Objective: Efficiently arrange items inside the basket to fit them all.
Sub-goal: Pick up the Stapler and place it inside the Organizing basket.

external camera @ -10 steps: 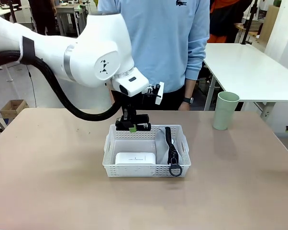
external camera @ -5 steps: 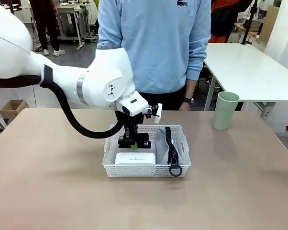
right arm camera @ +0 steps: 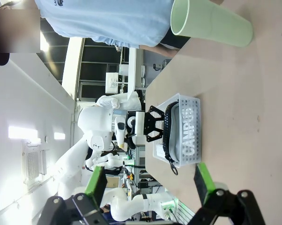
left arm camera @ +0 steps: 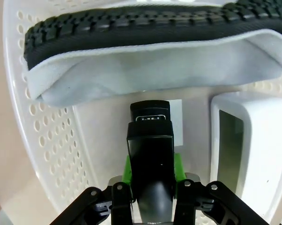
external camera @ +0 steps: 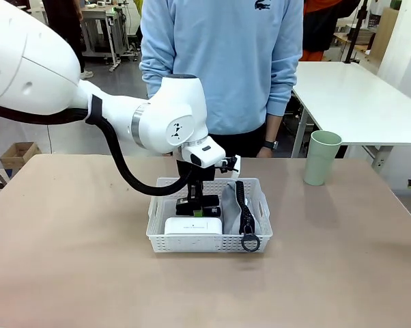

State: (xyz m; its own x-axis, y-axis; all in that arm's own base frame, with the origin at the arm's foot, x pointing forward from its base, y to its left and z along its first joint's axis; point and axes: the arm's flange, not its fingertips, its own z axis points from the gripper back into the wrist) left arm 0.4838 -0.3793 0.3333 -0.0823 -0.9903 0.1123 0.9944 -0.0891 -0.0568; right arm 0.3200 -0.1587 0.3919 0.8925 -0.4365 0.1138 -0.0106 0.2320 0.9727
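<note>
Left gripper clenched on black plastic stapler, low inside shallow perforated white plastic basket, in the gap behind flat white box. Grey fabric zip pouch stands on edge, probably to save floor space. Right gripper spread wide, empty. Pale green cup stands outside, well apart.

Surface: matte beige rectangular table | Centre: shallow white perforated plastic basket sits flat on it, long side running left to right | Far right: pale green tapered cup stands upright, well apart from the basket
</note>
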